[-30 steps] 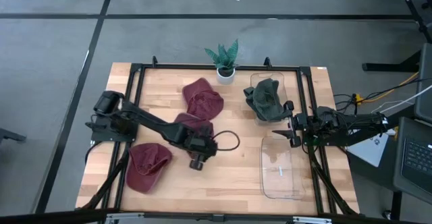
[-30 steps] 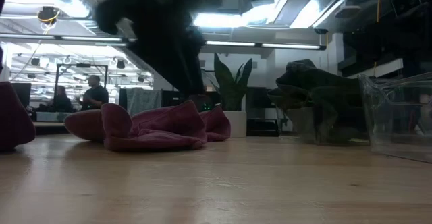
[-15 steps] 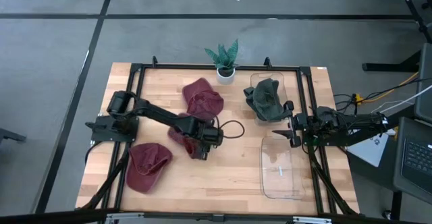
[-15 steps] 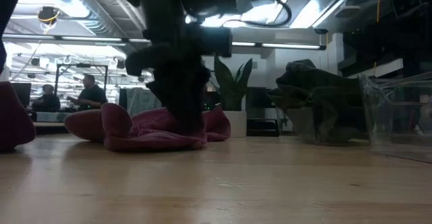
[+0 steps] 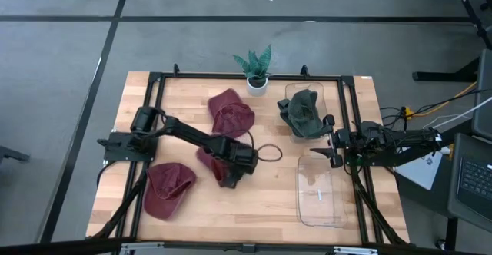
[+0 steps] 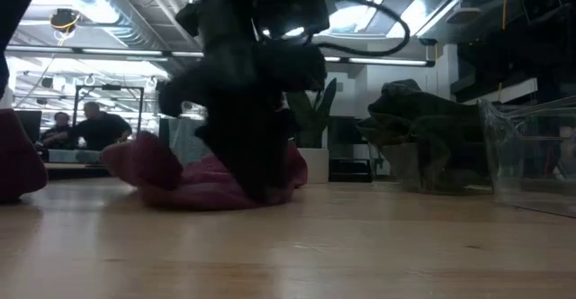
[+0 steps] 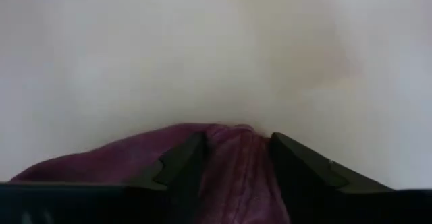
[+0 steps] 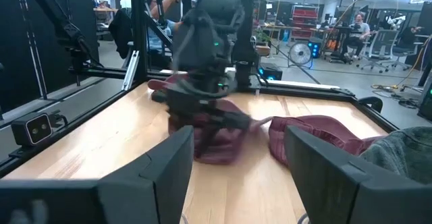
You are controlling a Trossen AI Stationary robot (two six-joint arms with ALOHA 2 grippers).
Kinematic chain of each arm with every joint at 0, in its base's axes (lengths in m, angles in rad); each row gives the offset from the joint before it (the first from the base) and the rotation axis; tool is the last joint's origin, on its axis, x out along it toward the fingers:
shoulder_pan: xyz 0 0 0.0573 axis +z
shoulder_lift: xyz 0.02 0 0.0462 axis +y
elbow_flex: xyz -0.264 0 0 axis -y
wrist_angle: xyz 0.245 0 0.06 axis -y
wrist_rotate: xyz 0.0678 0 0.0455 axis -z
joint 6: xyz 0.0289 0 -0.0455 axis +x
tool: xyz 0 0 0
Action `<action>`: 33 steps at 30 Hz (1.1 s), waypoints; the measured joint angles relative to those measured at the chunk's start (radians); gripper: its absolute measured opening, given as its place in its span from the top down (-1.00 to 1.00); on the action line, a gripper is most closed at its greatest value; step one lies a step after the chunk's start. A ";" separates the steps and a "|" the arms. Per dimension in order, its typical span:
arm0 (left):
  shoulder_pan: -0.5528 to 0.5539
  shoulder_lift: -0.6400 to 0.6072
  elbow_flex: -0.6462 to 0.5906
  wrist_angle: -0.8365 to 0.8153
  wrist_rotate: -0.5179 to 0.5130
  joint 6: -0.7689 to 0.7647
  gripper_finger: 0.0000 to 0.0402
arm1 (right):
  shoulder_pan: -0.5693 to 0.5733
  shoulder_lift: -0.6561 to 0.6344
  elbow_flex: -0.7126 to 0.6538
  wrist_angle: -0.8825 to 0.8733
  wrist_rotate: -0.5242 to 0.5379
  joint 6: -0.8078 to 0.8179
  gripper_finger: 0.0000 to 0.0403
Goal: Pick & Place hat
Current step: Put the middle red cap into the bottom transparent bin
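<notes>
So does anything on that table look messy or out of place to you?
Nothing is spilled or broken. The maroon hats lie crumpled rather than neat: one near the plant, one at the front-left, one under the left hand. A dark green hat sits slumped in a clear bin.

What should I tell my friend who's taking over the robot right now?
Left pincer: down on the middle maroon hat, fingers open either side of the cloth, not yet closed.
Right pincer: open, waiting between the two clear bins.
Done: green hat sits in the far clear bin.
Left: three maroon hats on the table; the near clear bin holds no hat.
</notes>
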 joint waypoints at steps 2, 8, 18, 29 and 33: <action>-0.022 0.001 -0.001 0.000 0.093 0.097 0.24 | 0.000 0.000 0.000 0.000 0.000 0.000 -0.14; -0.117 0.009 -0.016 -0.039 0.476 0.268 0.44 | 0.000 0.000 0.000 0.000 0.000 0.000 -0.14; -0.177 -0.108 -0.015 -0.093 0.183 0.195 0.45 | 0.000 0.000 0.000 0.000 0.000 0.000 -0.14; -0.186 -0.274 -0.012 -0.163 -0.039 -0.774 -0.03 | 0.000 0.000 0.000 0.000 0.000 0.000 -0.14; -0.226 -0.274 -0.013 -0.193 0.016 -1.177 -0.11 | 0.000 0.000 0.000 0.000 0.000 0.000 -0.14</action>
